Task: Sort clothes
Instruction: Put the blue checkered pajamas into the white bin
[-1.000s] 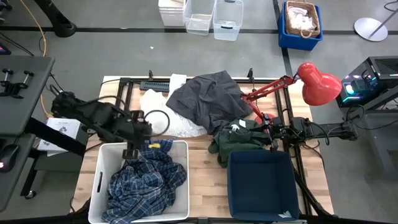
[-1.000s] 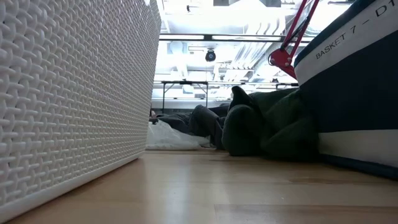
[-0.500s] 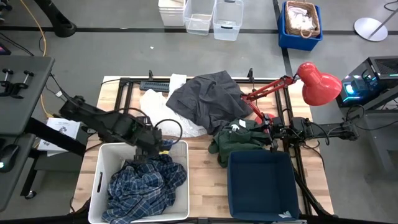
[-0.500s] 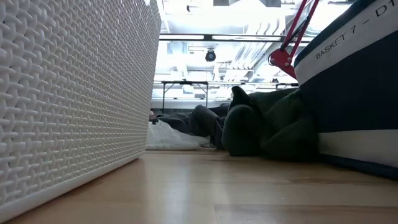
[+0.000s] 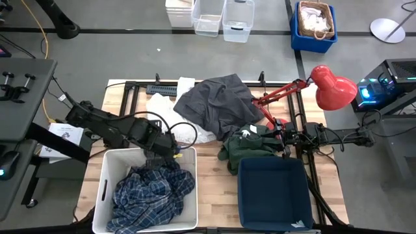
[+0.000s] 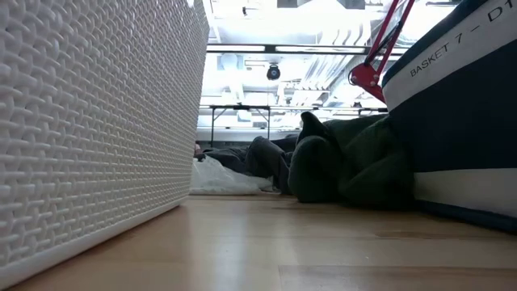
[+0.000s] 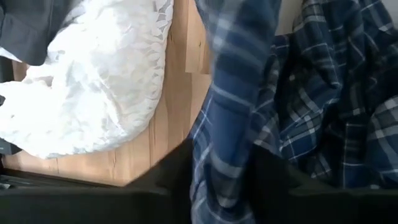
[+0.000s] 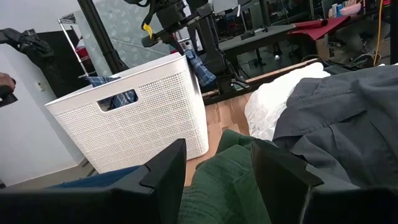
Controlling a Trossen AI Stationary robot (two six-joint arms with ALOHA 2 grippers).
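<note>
- Blue-and-white plaid shirt [image 5: 155, 190] heaped in white basket [image 5: 104, 195], 1 fold pinched between fingers [image 7: 180, 180] of left gripper [image 5: 168, 151] at basket's far rim.
- White garment [image 7: 93, 81] on bare wood just beyond that gripper, dark grey garment [image 5: 218, 104] past it.
- Dark green garment [image 5: 250, 148] directly under right gripper [image 5: 278, 138], fingers [image 8: 165, 168] spread apart, blue basket [image 5: 273, 195] beside.

Bright light is shining everywhere — the white cloth [image 7: 93, 74] is glaring, the plaid shirt [image 7: 233, 106] is looking blurry.
</note>
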